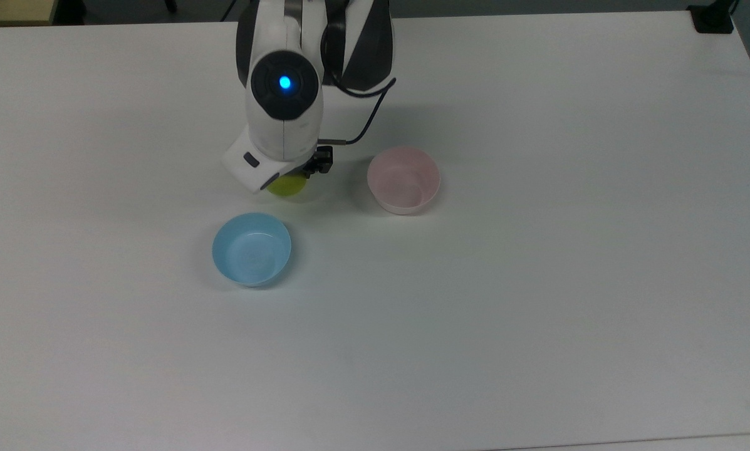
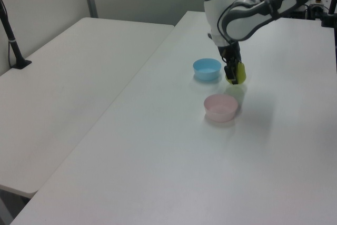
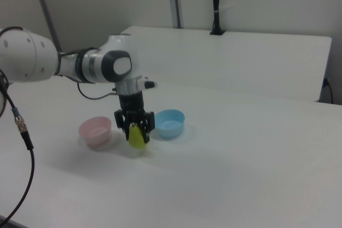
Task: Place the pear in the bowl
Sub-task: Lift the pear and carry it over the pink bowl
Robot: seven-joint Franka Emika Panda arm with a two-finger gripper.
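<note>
The yellow-green pear (image 3: 138, 136) hangs just above the white table, gripped by my gripper (image 3: 136, 130), whose fingers are shut on its upper part. In the top view the pear (image 1: 286, 185) peeks out from under the arm's wrist, left of the pale pink bowl (image 1: 403, 179). In the left view the pear (image 2: 240, 72) is lifted off the table, behind the pink bowl (image 2: 221, 107), with the gripper (image 2: 231, 76) clamped on it. The pink bowl (image 3: 95, 131) holds nothing and sits at the right view's left of the pear.
A light blue bowl (image 1: 251, 248) stands on the table (image 1: 537, 282) in front of the pear in the top view; the same blue bowl (image 3: 169, 123) is at the right view's right of the gripper. A second white table (image 2: 63, 88) adjoins at the left view's left.
</note>
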